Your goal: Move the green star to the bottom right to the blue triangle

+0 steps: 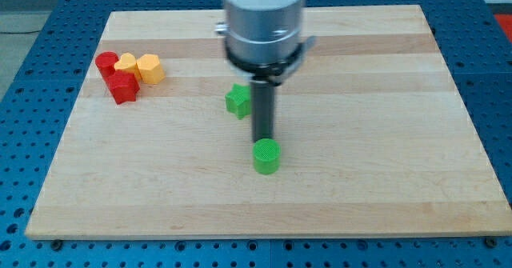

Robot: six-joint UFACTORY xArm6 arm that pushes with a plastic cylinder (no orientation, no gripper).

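Resting just left of the rod's tip (262,139), the green star (237,101) looks light, rigid and slide-prone on the worktop (384,140); no hand exists, so push its upper-left flank.

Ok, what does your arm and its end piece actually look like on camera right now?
A wide, light grey cylindrical body fills the view's top, ending in a black ring collar with small metal fittings at its sides. Below it hangs a straight dark rod ending at my tip. No cables or markings show.
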